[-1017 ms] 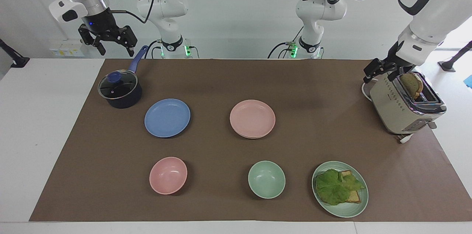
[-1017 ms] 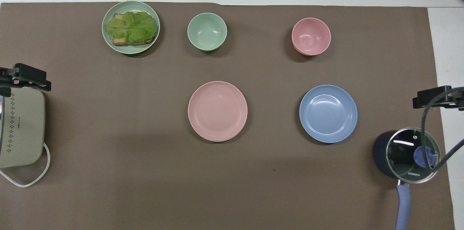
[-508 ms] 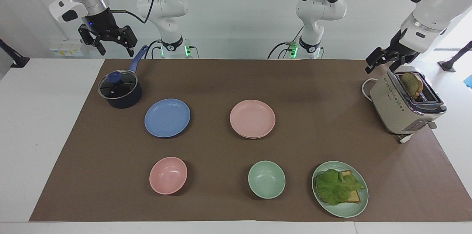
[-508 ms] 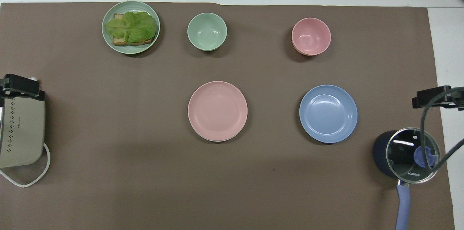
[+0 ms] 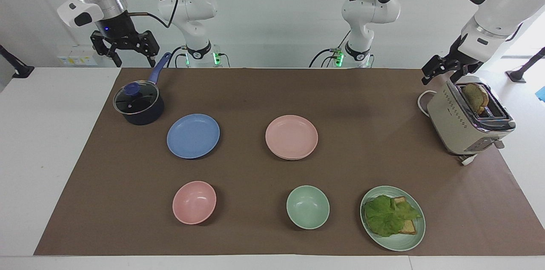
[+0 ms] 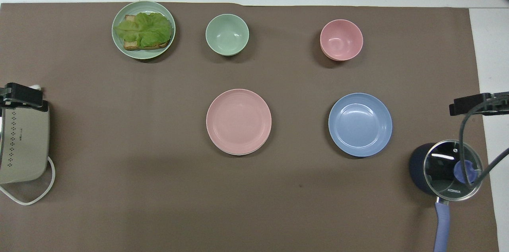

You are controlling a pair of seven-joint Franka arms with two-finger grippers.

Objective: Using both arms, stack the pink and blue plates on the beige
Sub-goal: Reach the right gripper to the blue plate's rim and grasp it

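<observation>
Blue plate [image 5: 193, 136] judged light, rigid, slick; best pinched at its raised rim. Pink plate [image 5: 291, 136] sat on the beige plate [image 6: 238, 152]. Right tool [image 5: 125, 46] and left tool [image 5: 440, 70] stood wide, empty.

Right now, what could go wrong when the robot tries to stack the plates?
1. The pink plate already sits on the beige plate, of which only a thin rim shows. A bump there could shift that stack.
2. The blue plate lies flat beside the pot, so the open right gripper may struggle to catch its rim, or knock the pot.
3. The open left gripper hangs by the toaster and could clip it when it moves.
</observation>
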